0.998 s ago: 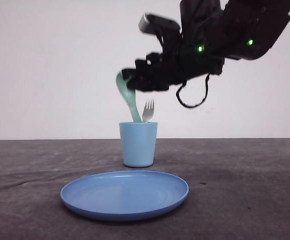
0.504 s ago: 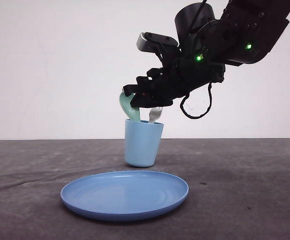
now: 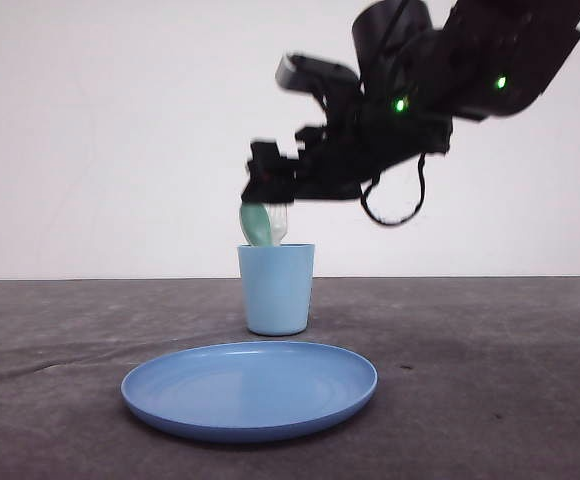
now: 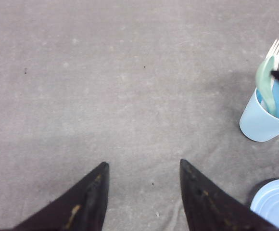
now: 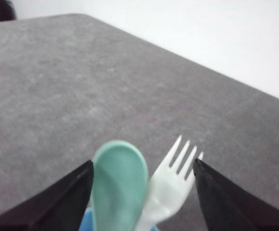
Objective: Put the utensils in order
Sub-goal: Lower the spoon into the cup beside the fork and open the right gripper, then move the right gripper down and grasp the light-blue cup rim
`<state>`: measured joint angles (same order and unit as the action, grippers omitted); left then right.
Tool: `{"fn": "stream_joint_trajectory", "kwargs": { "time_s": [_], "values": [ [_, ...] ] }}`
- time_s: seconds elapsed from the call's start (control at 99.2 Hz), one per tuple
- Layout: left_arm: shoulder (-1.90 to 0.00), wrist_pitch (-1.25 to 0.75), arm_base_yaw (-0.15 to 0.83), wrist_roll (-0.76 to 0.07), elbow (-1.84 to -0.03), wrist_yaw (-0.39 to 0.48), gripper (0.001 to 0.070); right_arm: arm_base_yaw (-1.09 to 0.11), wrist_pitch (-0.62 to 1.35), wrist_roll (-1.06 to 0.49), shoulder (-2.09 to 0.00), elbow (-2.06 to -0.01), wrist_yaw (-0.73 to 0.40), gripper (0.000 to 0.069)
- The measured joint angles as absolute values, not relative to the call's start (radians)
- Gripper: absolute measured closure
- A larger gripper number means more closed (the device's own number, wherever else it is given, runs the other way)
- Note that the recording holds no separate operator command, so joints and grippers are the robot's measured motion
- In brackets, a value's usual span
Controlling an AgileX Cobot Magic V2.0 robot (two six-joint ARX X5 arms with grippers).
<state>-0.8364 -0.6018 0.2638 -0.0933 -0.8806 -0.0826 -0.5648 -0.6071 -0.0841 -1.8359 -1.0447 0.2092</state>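
The mint-green spoon (image 3: 255, 225) and the white fork (image 3: 279, 222) stand upright together in the light blue cup (image 3: 276, 288) at mid-table, heads sticking out above the rim. My right gripper (image 3: 268, 192) hovers just over them, open. In the right wrist view the spoon bowl (image 5: 120, 185) and the fork tines (image 5: 178, 171) sit between the spread fingers of that gripper (image 5: 143, 162). My left gripper (image 4: 143, 163) is open above bare table, with the cup (image 4: 260, 122), spoon (image 4: 266, 84) and fork (image 4: 277, 48) off to one side.
A round blue plate (image 3: 250, 388) lies in front of the cup, near the table's front edge; its rim (image 4: 275, 203) shows in the left wrist view. Dark grey table surface (image 3: 490, 380) stretches out on both sides.
The right gripper went down with the spoon to the cup, tipping the cup briefly, then let go and rose a little. The cup stands straight again with the spoon beside the fork.
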Motion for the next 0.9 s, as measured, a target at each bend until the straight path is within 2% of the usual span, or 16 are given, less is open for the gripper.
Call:
{"fn": "stream_joint_trajectory", "kwargs": {
  "time_s": [0.161, 0.343, 0.494, 0.685, 0.897],
  "values": [
    [-0.836, -0.617, 0.264, -0.093, -0.881, -0.083, 0.0433, -0.565, -0.508, -0.030, -1.695, -1.045, 0.282, 0.0272],
    [-0.836, -0.641, 0.264, -0.093, -0.881, -0.083, 0.0433, -0.564, -0.258, 0.024, -1.536, -1.045, 0.438, 0.0272],
    [-0.836, -0.641, 0.264, -0.093, -0.881, -0.083, 0.0433, -0.562, -0.012, 0.031, -1.410, -1.045, 0.406, 0.0272],
    [-0.836, -0.642, 0.264, -0.093, -0.881, -0.083, 0.0433, -0.554, 0.223, 0.014, -1.283, -1.045, 0.311, 0.0272],
    [-0.836, -0.643, 0.264, -0.093, -0.881, -0.083, 0.0433, -0.525, 0.242, 0.004, -1.170, -0.951, 0.265, 0.0272]
  ]
}}
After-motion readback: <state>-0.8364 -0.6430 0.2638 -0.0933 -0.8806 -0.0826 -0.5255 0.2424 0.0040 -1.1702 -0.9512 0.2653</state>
